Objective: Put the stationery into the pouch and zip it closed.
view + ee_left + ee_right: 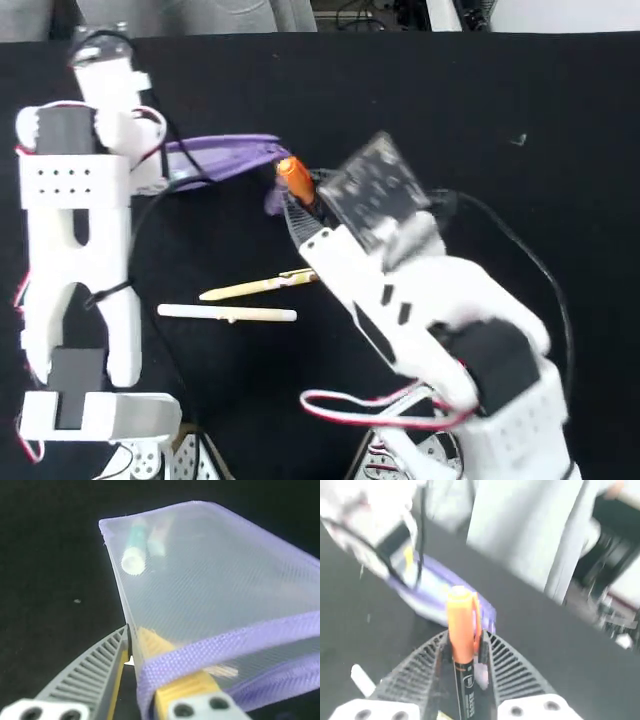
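Observation:
A translucent pouch with purple trim is held up above the back left of the black table. My left gripper is shut on the pouch's near edge, one finger inside and one outside. A green-capped pen lies inside it. My right gripper is shut on a black marker with an orange cap, which points toward the pouch. In the high view the marker's cap sits at the pouch's right end, held by the right gripper. A yellow pen and a white pen lie on the table in front.
The left arm stands along the table's left side and the right arm crosses the front right. Cables trail behind the right arm. The table's far edge runs along the back.

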